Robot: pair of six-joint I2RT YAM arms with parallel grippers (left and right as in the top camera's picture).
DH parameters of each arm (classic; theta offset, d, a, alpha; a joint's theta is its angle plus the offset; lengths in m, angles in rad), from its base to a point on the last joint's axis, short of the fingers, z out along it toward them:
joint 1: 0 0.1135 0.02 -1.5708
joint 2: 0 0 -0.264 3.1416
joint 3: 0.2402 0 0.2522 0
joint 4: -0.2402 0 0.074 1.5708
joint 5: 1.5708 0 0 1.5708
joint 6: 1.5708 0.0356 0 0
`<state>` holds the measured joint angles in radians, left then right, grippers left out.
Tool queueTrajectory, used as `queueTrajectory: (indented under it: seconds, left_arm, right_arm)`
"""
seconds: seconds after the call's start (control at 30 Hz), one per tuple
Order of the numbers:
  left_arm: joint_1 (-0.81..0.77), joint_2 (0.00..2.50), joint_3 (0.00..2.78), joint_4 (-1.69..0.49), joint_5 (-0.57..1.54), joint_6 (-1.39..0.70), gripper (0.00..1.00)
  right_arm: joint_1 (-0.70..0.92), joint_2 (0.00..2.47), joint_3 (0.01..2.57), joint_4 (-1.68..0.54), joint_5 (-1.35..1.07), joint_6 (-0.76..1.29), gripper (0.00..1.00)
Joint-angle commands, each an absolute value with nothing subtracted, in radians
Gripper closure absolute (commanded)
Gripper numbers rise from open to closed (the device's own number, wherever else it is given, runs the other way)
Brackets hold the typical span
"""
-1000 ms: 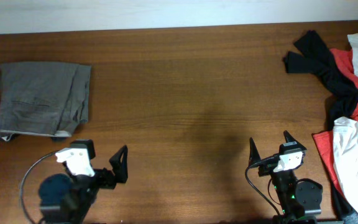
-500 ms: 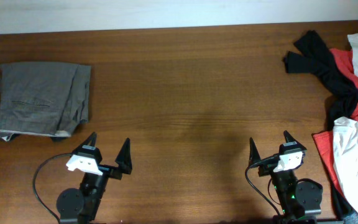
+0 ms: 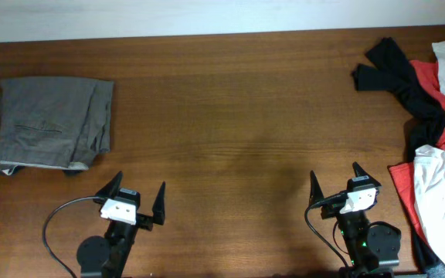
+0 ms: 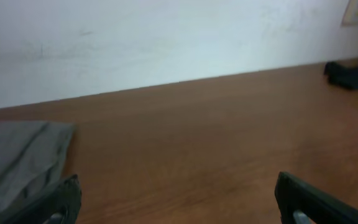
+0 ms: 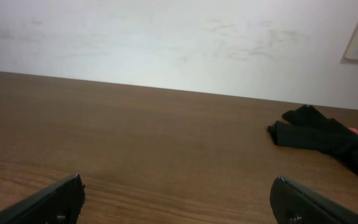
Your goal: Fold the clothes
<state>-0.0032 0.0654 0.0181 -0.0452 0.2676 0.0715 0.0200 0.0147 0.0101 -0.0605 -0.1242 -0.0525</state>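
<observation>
Trousers (image 3: pixel 52 123) beyond gaping left tool (image 3: pixel 139 182)

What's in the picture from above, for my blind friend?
Folded grey trousers lie at the left of a wooden table, and a heap of black, red and white clothes sits at the right edge. The robot's left claw and right claw, at the bottom, are both open and empty.
</observation>
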Motion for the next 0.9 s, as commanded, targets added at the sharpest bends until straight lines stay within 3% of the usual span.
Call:
queueTrajectory:
  seconds: [0.0, 0.33, 0.87]
  left_arm:
    - [0.004, 0.015, 0.009, -0.061, 0.24, 0.175, 0.01]
    - [0.003, 0.005, 0.009, -0.072, 0.107, 0.175, 0.0]
    - [0.003, 0.006, 0.009, -0.071, 0.108, 0.174, 0.01]
  right_arm:
    - [0.012, 0.006, 0.006, -0.067, -0.126, -0.052, 0.01]
    - [0.012, 0.006, 0.006, -0.067, -0.126, -0.052, 0.01]
    - [0.012, 0.006, 0.006, -0.067, -0.126, -0.052, 0.01]
